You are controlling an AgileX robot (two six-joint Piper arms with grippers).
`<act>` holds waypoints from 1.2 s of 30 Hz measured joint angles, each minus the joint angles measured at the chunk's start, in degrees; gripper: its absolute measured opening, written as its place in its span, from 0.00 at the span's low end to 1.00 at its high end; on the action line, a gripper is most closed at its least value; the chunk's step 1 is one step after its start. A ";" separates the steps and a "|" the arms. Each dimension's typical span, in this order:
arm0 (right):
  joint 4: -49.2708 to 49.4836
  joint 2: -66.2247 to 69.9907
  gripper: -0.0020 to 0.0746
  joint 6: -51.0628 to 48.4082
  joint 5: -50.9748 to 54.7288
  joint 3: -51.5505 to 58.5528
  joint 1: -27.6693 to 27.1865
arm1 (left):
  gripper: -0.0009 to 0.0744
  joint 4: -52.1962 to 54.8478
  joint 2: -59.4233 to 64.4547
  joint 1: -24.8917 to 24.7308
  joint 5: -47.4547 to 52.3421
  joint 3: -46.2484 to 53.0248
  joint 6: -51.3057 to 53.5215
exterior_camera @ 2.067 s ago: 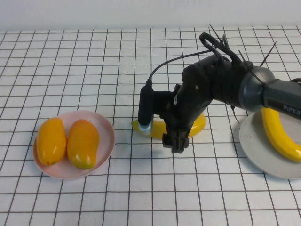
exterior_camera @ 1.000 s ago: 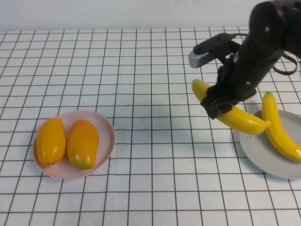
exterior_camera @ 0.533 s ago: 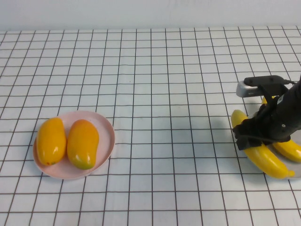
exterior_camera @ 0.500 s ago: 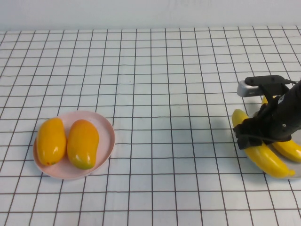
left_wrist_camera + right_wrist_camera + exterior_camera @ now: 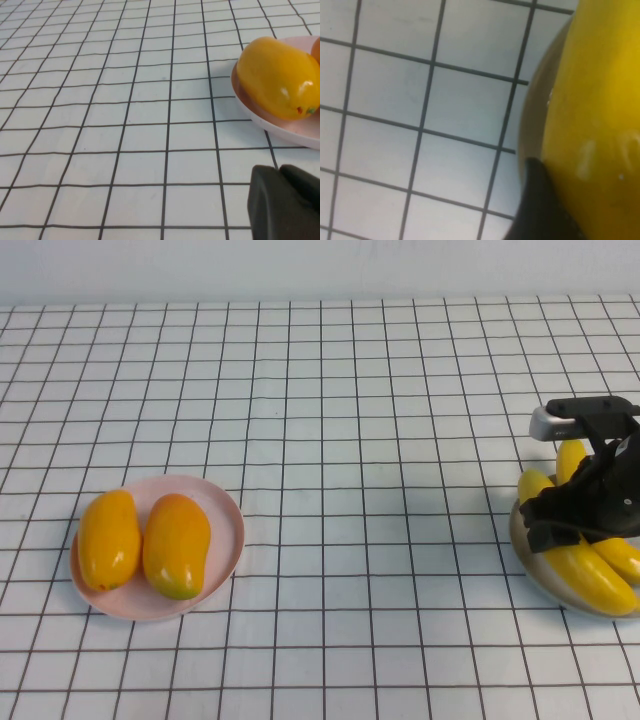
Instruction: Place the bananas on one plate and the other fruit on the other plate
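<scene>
Two bananas lie side by side on the light-grey plate (image 5: 520, 540) at the far right. My right gripper (image 5: 580, 510) is down over them, shut on the nearer banana (image 5: 590, 575); the farther banana (image 5: 570, 455) pokes out behind it. In the right wrist view, one of its fingers (image 5: 535, 205) presses against the banana (image 5: 600, 100) at the plate's rim (image 5: 532, 125). Two orange-yellow fruits (image 5: 108, 538) (image 5: 176, 545) rest on the pink plate (image 5: 225, 515) at the left. My left gripper (image 5: 277, 172) is shut, low over the table beside the pink plate (image 5: 280, 127) and a fruit (image 5: 277, 77).
A white cloth with a black grid covers the whole table (image 5: 330, 440). A pale wall runs along the far edge. The grey plate sits at the right border of the high view.
My right gripper has carried the banana rightward, from the table's middle onto the grey plate beside the other banana. The left side has not changed.
</scene>
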 joint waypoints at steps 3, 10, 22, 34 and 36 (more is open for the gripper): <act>0.00 -0.02 0.49 0.00 0.11 0.00 -0.50 | 0.01 0.00 0.00 0.00 0.00 0.00 0.00; 0.00 -0.11 0.60 0.04 0.19 0.00 -0.79 | 0.01 0.00 0.00 0.00 0.00 0.00 0.00; 0.63 -9.49 0.34 0.13 -3.07 1.53 0.08 | 0.01 0.00 0.00 0.00 0.00 0.00 0.00; 2.13 -44.49 0.01 0.13 -21.81 18.48 7.12 | 0.01 0.00 0.00 0.00 0.00 0.00 0.00; 2.26 -48.57 0.01 0.13 -21.80 21.67 7.21 | 0.01 0.00 0.00 0.00 0.00 0.00 0.00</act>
